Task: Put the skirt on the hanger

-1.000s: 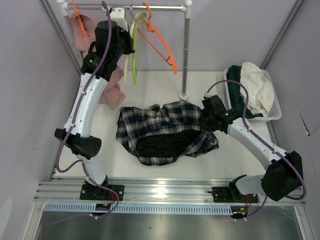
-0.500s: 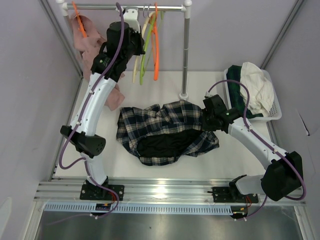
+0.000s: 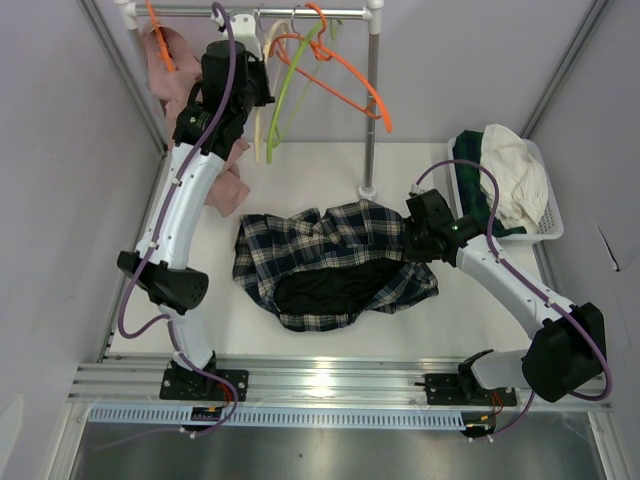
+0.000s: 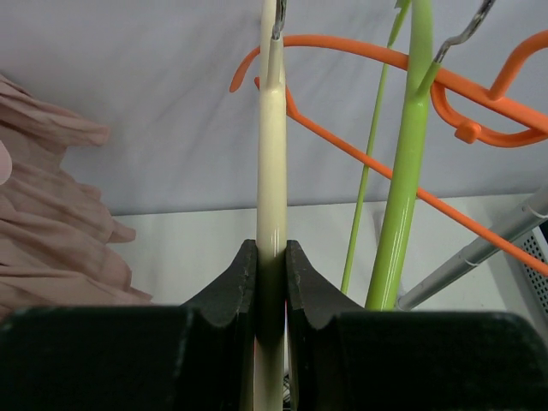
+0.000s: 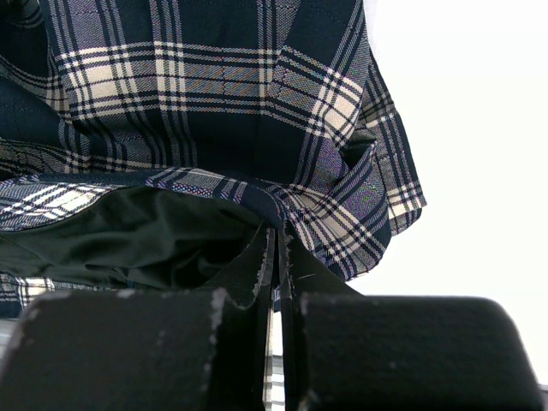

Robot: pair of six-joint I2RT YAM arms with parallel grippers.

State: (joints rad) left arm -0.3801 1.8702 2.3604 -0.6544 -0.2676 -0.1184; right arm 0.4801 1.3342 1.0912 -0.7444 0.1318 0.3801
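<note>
A dark plaid skirt with a black lining lies crumpled in the middle of the table. My right gripper is shut on its right edge; the wrist view shows the plaid cloth pinched between the jaws. My left gripper is raised at the rail and is shut on a cream hanger, which hangs from the rail by its hook. A green hanger and an orange hanger swing right beside it.
A pink garment hangs on an orange hanger at the rail's left end. The rail's upright post stands behind the skirt. A white basket of clothes sits at the back right.
My left gripper has swung along the rail, right and then back left, still shut on the cream hanger. The green and orange hangers swing, now fanned out to the right. The right arm has not moved.
</note>
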